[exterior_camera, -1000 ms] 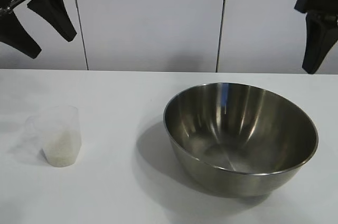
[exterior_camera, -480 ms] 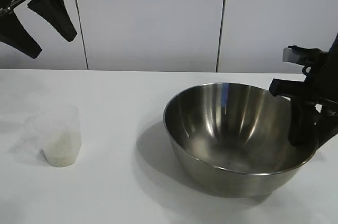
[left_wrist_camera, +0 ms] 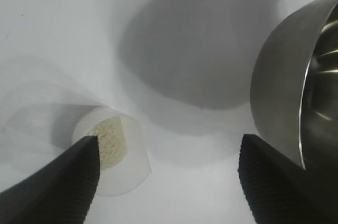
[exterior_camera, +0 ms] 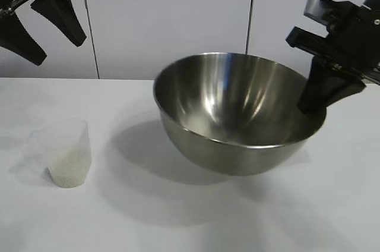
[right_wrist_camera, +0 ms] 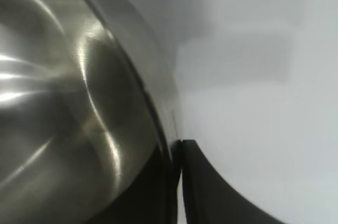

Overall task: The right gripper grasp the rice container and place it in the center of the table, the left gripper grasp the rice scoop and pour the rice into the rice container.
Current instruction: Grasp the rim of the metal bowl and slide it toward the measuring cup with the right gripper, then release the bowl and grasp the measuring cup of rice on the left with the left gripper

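The rice container (exterior_camera: 237,109), a large shiny steel bowl, is lifted off the white table (exterior_camera: 178,222) and tilted, held by its right rim. My right gripper (exterior_camera: 312,106) is shut on that rim; the right wrist view shows its fingers pinching the rim (right_wrist_camera: 177,150) of the bowl (right_wrist_camera: 68,102). The rice scoop (exterior_camera: 67,154), a clear plastic cup with white rice (exterior_camera: 67,169) in its base, stands at the left of the table. My left gripper (exterior_camera: 41,32) hangs open high above it, at the top left. The left wrist view shows the scoop (left_wrist_camera: 113,150) and the bowl (left_wrist_camera: 285,97).
White wall panels stand behind the table. The bowl's shadow lies on the table under and left of it.
My right gripper came down onto the bowl's right rim, shut on it, then lifted the bowl and carried it left and up. The left gripper and scoop have not moved.
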Controlling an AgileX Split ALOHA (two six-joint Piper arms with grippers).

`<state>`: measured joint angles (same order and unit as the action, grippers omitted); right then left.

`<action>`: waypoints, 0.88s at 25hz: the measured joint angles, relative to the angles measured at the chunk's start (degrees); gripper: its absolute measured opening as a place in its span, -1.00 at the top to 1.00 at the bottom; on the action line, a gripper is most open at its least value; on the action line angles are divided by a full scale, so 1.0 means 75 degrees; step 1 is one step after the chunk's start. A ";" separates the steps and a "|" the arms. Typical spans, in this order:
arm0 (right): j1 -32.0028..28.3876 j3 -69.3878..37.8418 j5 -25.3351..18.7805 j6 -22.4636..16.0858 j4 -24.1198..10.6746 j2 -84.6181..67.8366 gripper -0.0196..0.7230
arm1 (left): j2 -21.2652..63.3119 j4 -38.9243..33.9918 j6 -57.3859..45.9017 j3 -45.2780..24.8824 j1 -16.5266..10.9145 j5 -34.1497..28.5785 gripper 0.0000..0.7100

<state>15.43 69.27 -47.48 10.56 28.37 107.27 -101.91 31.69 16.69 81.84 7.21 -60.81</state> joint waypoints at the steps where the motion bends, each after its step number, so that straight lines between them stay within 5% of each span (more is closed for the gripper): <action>1: 0.0088 0.0000 0.0123 -0.0139 -0.0066 0.0131 0.89 | 0.0000 0.0000 0.0000 0.0000 0.0000 0.0000 -0.50; 6: 0.0170 0.0028 0.0526 -0.0537 -0.0224 0.0365 0.81 | 0.0000 0.0000 0.0000 0.0000 0.0000 0.0000 -0.50; 13: 0.0149 0.0971 -0.0550 -0.0821 -0.0954 0.0365 -0.38 | 0.0000 0.0000 0.0000 0.0000 0.0000 0.0002 -0.50; 17: -0.0265 0.1739 -0.0931 -0.1408 -0.1921 0.0034 -0.45 | 0.0000 0.0000 0.0000 0.0000 0.0000 0.0002 -0.50; 22: -0.1728 0.2424 -0.1211 -0.1408 -0.2691 -0.1049 -0.42 | 0.0000 0.0000 0.0000 0.0000 0.0000 0.0002 -0.50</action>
<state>2.48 87.45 -56.56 0.00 8.19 99.40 -101.91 31.69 16.69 81.84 7.21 -60.79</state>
